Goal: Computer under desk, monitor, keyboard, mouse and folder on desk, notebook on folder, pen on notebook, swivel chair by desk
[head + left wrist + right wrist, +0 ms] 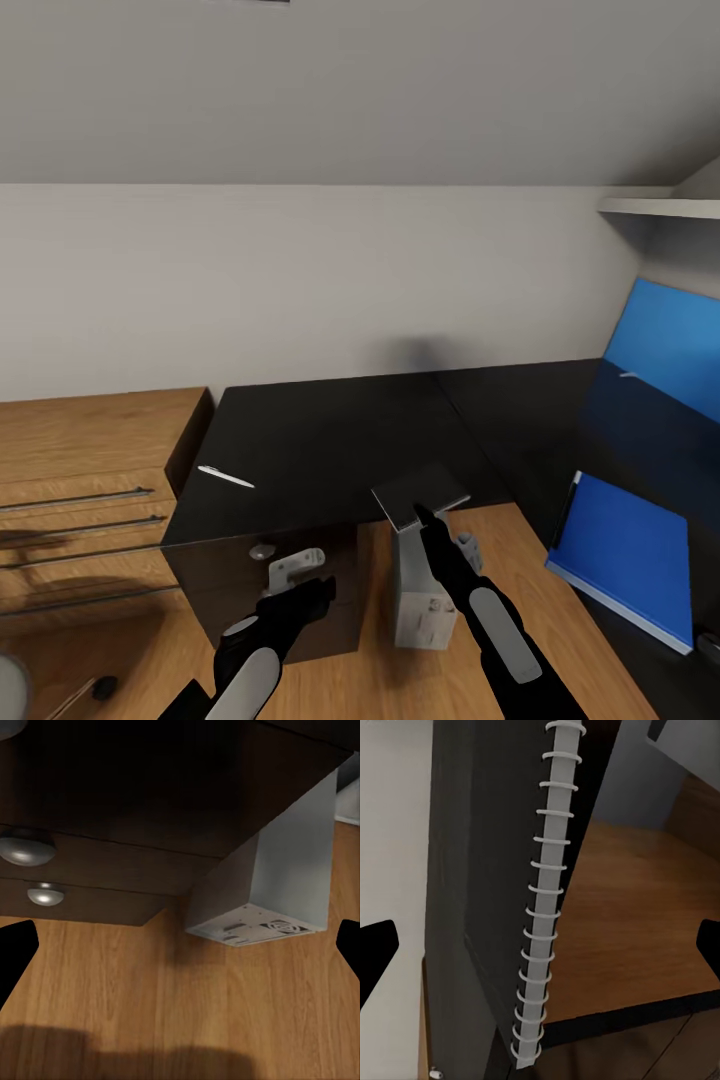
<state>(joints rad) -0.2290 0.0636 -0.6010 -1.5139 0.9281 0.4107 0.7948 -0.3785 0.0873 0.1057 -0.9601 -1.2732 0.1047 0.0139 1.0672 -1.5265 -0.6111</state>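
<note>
The black-topped desk (320, 430) runs along the wall. A white pen (225, 477) lies near its left front corner. A grey spiral notebook (420, 493) hangs tilted over the desk's front edge, at the tip of my right gripper (420, 515). In the right wrist view the notebook (472, 870) stands edge-on midway between the wide-apart fingers of the open gripper (540, 949), touching neither. The light grey computer (425, 590) stands on the floor by the desk front. The blue folder (630, 560) lies on the desk's right wing. My left gripper (322, 588) is open, low before the drawers.
The left wrist view looks at the dark drawers with silver knobs (26, 847) and the computer (277, 885) on the wooden floor. A wooden dresser (80, 470) adjoins the desk's left end. A blue panel (670, 340) and a white shelf (660, 207) stand at the right.
</note>
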